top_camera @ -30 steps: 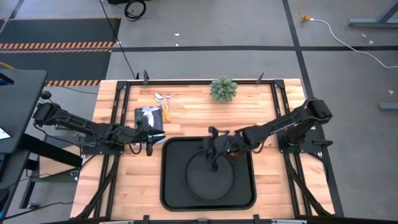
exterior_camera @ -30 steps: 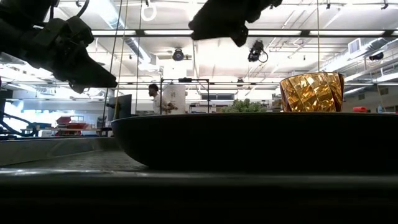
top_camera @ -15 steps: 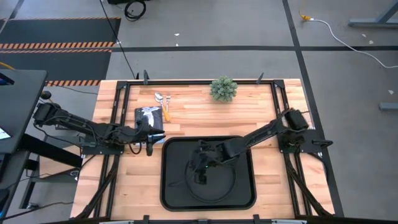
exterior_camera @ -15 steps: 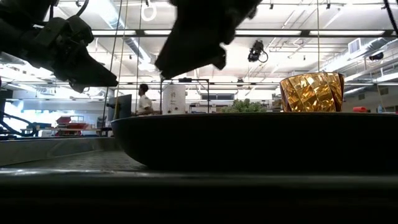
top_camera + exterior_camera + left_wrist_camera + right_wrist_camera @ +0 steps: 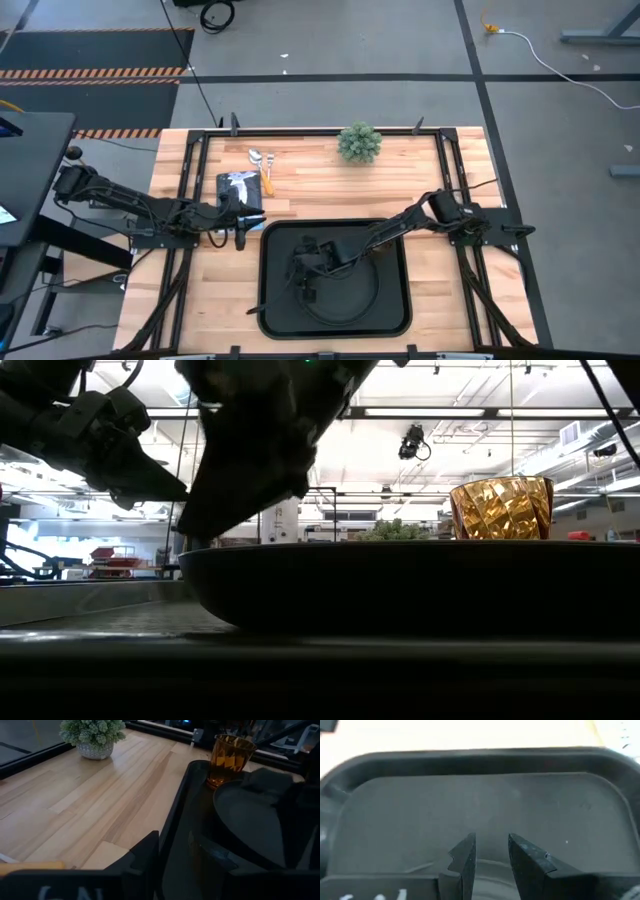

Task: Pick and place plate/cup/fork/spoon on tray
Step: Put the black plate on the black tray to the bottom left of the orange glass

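Note:
The black tray lies at the table's near middle, and the round black plate lies in it. The amber cup stands upright in the tray's far right part beside the plate and also shows in the left wrist view. The spoon and the fork lie on the wood at the far left. My right gripper is slightly open and empty, low over the plate's left rim. My left gripper is slightly open and empty by the tray's far left corner.
A small green potted plant stands at the table's far middle. My right arm stretches across the tray above the cup. Bare wood lies left and right of the tray. The tray's raised rim is just before my left gripper.
My right gripper has swept from the tray's far middle toward the table's left and near edges, across the plate, and has come down low over the plate's left rim. The cup has stayed where it stands. My left arm has kept still.

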Controlling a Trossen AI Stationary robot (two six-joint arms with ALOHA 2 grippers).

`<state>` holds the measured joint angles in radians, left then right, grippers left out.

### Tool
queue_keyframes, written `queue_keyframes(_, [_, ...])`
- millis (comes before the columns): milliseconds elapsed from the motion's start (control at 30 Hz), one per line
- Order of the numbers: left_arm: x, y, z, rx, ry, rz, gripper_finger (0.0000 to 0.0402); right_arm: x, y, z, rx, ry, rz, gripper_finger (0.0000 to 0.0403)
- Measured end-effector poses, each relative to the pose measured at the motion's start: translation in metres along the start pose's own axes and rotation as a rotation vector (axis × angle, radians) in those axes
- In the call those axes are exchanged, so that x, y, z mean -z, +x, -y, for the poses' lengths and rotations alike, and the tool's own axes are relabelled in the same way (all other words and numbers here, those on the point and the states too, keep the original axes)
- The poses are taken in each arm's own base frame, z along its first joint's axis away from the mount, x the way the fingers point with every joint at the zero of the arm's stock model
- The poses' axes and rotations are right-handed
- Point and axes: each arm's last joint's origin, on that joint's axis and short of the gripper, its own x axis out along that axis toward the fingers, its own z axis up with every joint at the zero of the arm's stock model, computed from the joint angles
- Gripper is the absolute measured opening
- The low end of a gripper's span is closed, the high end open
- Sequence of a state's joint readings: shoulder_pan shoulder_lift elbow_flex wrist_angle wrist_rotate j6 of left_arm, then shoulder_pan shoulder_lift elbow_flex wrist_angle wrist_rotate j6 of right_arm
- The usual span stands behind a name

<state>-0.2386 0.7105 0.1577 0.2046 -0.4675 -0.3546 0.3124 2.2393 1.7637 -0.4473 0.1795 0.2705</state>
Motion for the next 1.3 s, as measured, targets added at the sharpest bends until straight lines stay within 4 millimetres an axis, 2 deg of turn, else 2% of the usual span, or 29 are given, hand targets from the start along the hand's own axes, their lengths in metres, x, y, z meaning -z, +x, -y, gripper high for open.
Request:
queue_keyframes(267, [0.0, 0.0, 0.0, 0.0, 0.001, -0.001, 0.0117, 0.003, 0.019, 0.005, -0.015, 0.015, -0.033, 0.0121])
queue_keyframes(567, [0.0, 0.0, 0.0, 0.0, 0.001, 0.0, 0.0117, 0.004, 0.015, 0.006, -0.011, 0.058, -0.07, 0.0121])
queue_keyframes(1067, [0.0, 0.0, 0.0, 0.0, 0.001, 0.0, 0.0117, 0.013, 0.011, -0.008, -0.013, 0.093, -0.119, 0.0121])
queue_keyframes(1300, [0.0, 0.0, 0.0, 0.001, 0.001, 0.0, 0.0117, 0.014, 0.011, -0.008, -0.001, 0.088, -0.124, 0.0121])
